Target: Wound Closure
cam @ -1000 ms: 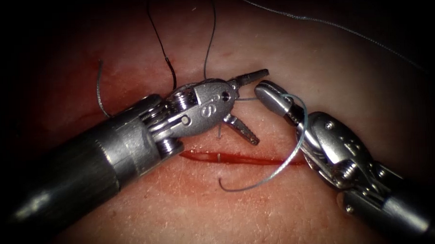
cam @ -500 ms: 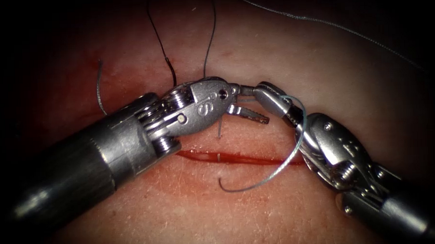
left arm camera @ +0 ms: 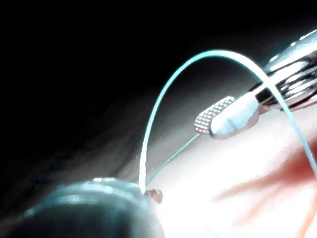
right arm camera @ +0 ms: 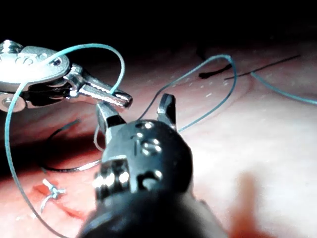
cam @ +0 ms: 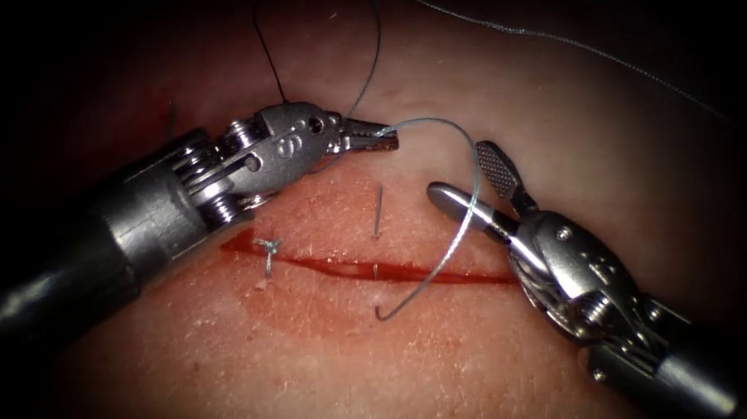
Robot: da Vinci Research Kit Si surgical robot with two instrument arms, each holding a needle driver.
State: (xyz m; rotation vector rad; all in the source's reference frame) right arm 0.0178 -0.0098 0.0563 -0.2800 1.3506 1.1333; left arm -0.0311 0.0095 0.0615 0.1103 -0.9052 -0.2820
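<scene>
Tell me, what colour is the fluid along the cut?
Red fluid, clearest in the endoscope view.

A dark surround is seen at every edge of the endoscope view, deepest toward nine and twelve o'clock; light is concentrated at the centre and fades outward; in both wrist views a black, featureless backdrop is seen behind a strongly lit foreground; no walls, floor or furniture can be made out.

The left tool (cam: 371, 137) reaches in from the left, its jaws clamped together on thread. The right tool (cam: 469, 179) reaches in from the lower right, jaws spread apart and holding nothing
</scene>
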